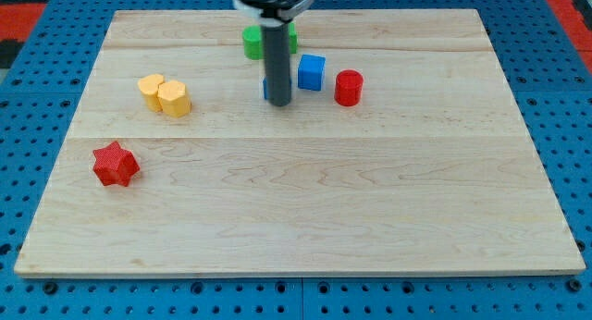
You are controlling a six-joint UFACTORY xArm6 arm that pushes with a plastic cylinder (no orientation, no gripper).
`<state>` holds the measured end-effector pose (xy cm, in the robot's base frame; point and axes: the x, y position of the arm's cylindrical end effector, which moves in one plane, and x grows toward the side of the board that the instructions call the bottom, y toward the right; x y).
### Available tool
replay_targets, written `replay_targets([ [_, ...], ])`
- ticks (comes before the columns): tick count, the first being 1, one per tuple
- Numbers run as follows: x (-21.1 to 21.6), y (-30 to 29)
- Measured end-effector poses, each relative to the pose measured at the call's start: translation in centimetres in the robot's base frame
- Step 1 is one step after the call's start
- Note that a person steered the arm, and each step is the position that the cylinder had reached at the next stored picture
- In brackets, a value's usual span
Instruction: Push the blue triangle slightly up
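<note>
Bright, even light from above falls across the bench [305, 209]; shadows are short and soft, hugging each block's base. No glare on the pale wood. Focus is fairly sharp throughout, though the rod's top at the frame edge blurs slightly

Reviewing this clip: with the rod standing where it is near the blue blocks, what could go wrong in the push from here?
1. My tip hides nearly all of the blue triangle; only a blue sliver shows at the rod's left, so contact may be off-centre and the block could spin aside.
2. The green block sits just above; too long a push could knock it.
3. The blue cube lies close on the view's right and might get clipped.
</note>
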<state>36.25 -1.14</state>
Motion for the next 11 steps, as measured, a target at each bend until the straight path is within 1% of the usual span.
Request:
replay_targets([
  [1,-1.1,0.5],
  [2,-1.1,0.3],
  [3,-1.1,-1.1],
  [5,0.9,-1.9],
  [6,1.3,-2.5],
  [8,-2.4,-3.4],
  [9,-4.9,-2.1],
  [10,-5.7,-2.1],
  [11,-5.9,-5.0],
])
